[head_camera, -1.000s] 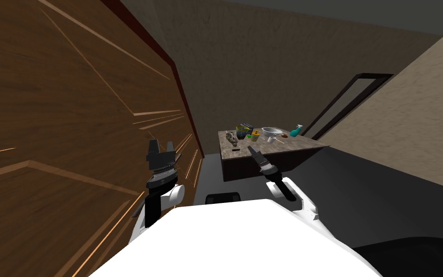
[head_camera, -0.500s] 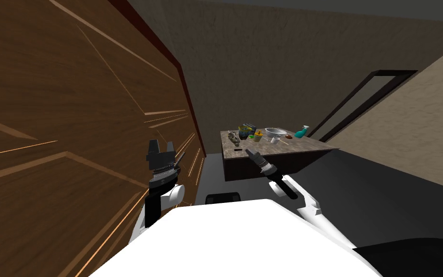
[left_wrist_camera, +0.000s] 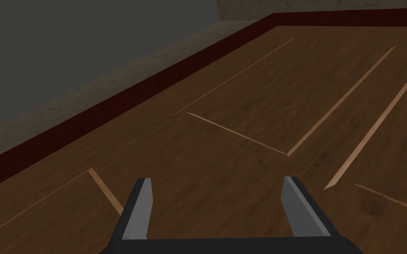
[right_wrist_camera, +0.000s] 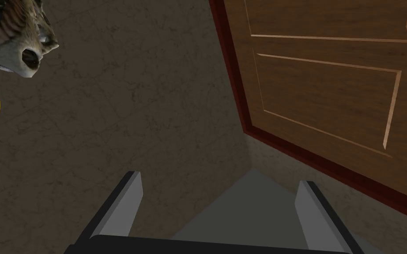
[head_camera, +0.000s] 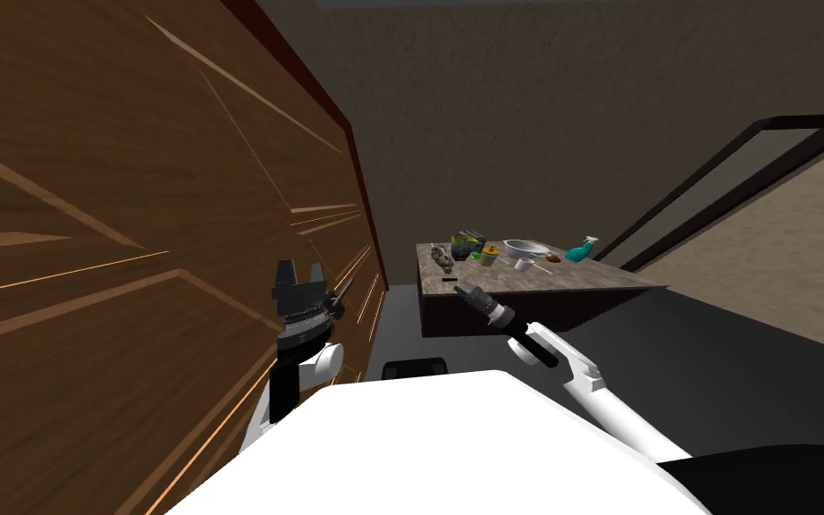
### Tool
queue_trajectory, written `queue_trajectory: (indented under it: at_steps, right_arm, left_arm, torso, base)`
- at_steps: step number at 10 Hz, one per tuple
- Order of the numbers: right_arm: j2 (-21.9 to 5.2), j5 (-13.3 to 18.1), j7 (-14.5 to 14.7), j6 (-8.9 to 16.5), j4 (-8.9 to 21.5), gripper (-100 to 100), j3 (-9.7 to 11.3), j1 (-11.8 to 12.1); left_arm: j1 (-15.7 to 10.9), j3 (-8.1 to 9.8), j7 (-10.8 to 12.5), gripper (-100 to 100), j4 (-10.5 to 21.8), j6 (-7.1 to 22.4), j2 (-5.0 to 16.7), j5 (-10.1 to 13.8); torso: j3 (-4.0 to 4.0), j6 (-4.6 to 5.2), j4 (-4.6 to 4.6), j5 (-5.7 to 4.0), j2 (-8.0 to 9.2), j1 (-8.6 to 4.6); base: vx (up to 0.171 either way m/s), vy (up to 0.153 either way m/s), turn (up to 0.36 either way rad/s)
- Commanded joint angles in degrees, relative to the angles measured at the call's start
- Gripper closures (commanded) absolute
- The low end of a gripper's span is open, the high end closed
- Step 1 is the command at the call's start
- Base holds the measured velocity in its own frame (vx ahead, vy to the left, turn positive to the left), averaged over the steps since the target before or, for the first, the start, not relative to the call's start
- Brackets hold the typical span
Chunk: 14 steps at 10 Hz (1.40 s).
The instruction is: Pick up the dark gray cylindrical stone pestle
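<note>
Right gripper (head_camera: 461, 289) is up at the near edge of the tabletop (head_camera: 598, 277), fingers spread wide with nothing between them. The pestle (head_camera: 444, 280), which I take that small dark bar to be, lies flat near that edge, just beside the gripper at its ten o'clock. Left gripper (head_camera: 300, 268) hangs by the door (head_camera: 133, 223), its fingers wide too, and empty. The risk is a roll: it's round and close to the edge, so one nudge from a fingertip sends it off. Overreaching towards twelve o'clock could clip the animal skull.
</note>
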Motion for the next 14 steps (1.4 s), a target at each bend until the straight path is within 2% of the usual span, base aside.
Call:
queue_trajectory:
  at_steps: [1, 2, 3, 4, 5, 6, 7, 8, 9, 10, 11, 12, 13, 14]
  right_arm:
    - [-2.5, 0.7, 0.1, -0.5, 0.6, -100, 0.5, 0.2]
    - [-4.4, 2.0, 0.3, -1.4, 2.7, -100, 1.6, 0.0]
    - [-5.9, 2.0, 0.3, -1.4, 2.7, -100, 1.6, 0.0]
    - [-7.8, 3.4, 0.5, -2.4, 4.9, -100, 2.8, -0.2]
    - [-9.3, 3.4, 0.5, -2.4, 4.9, -100, 2.8, -0.2]
    - [-11.2, 4.8, 0.6, -3.3, 7.2, -100, 4.1, -0.3]
    - [-12.8, 4.8, 0.6, -3.3, 7.2, -100, 4.1, -0.3]
    - [-14.6, 6.1, 0.8, -4.2, 9.5, -100, 5.4, -0.3]
    - [-16.3, 6.1, 0.8, -4.2, 9.5, -100, 5.4, -0.3]
    - [-17.8, 7.5, 0.8, -5.0, 11.7, -100, 6.8, -0.3]
    - [-19.8, 7.5, 0.8, -5.0, 11.7, -100, 6.8, -0.3]
    - [-21.7, 8.8, 0.9, -5.8, 13.9, -100, 8.1, -0.3]
    - [-23.3, 8.8, 0.9, -5.8, 14.0, -100, 8.1, -0.3]
    - [-25.1, 10.0, 0.9, -6.5, 16.3, -100, 9.4, -0.2]
  left_arm:
    - [0.0, 0.0, 0.0, 0, 0.0, 0.0, 0.0, 0.0]
    - [0.0, 0.01, 0.0, 0, 0.0, 0.0, 0.0, 0.0]
    - [0.0, 0.0, 0.0, 0, 0.0, 0.0, 0.0, 0.0]
    - [0.0, 0.01, 0.0, 0, 0.0, 0.0, 0.0, 0.0]
    - [0.0, 0.0, 0.0, 0, 0.0, 0.0, 0.0, 0.0]
    - [0.0, 0.01, 0.0, 0, 0.0, 0.0, 0.0, 0.0]
    - [0.0, 0.0, 0.0, 0, 0.0, 0.0, 0.0, 0.0]
    - [0.0, 0.01, 0.0, 0, 0.0, 0.0, 0.0, 0.0]
    - [0.0, 0.0, 0.0, 0, 0.0, 0.0, 0.0, 0.0]
    - [0.0, 0.01, 0.0, 0, 0.0, 0.0, 0.0, 0.0]
    - [0.0, 0.0, 0.0, 0, 0.0, 0.0, 0.0, 0.0]
    - [0.0, 0.01, 0.0, 0, 0.0, 0.0, 0.0, 0.0]
    - [0.0, 0.0, 0.0, 0, 0.0, 0.0, 0.0, 0.0]
    - [0.0, 0.01, 0.0, 0, 0.0, 0.0, 0.0, 0.0]
  torso:
    - [0.0, 0.0, 0.0, 0.0, 0.0, 0.0]
    - [0.0, 0.05, 0.0, 0.0, 0.0, -0.02]
    - [-0.02, 0.01, -0.01, 0.0, -0.03, -0.01]
    - [-0.02, 0.05, -0.01, 0.0, -0.03, -0.03]
    - [-0.04, 0.01, -0.02, 0.0, -0.07, -0.01]
    - [-0.03, 0.05, -0.01, 0.01, -0.06, -0.03]
    - [-0.04, 0.02, -0.02, -0.01, -0.06, -0.02]
    - [-0.04, 0.05, -0.01, 0.0, -0.06, -0.03]
    - [-0.04, 0.02, -0.02, -0.01, -0.08, -0.02]
    - [-0.04, 0.05, -0.02, 0.0, -0.08, -0.03]
    - [-0.05, 0.03, -0.02, 0.0, -0.08, -0.02]
    - [-0.04, 0.05, -0.02, 0.0, -0.08, -0.03]
    - [-0.06, 0.02, -0.02, 0.0, -0.09, -0.01]
    - [-0.04, 0.07, -0.01, 0.0, -0.07, -0.03]
  base:
    - [0.004, 0.015, 0.079]
    - [0.011, 0.02, 0.173]
    - [0.013, 0.014, 0.103]
    - [0.021, 0.022, 0.177]
    - [0.018, 0.015, 0.115]
    - [0.021, 0.017, 0.222]
    - [0.018, 0.012, 0.124]
    - [0.024, 0.017, 0.193]
    - [0.023, 0.012, 0.134]
    - [0.024, 0.015, 0.193]
    - [0.022, 0.013, 0.159]
    - [0.026, 0.02, 0.266]
    - [0.021, 0.009, 0.118]
    - [0.026, 0.012, 0.186]
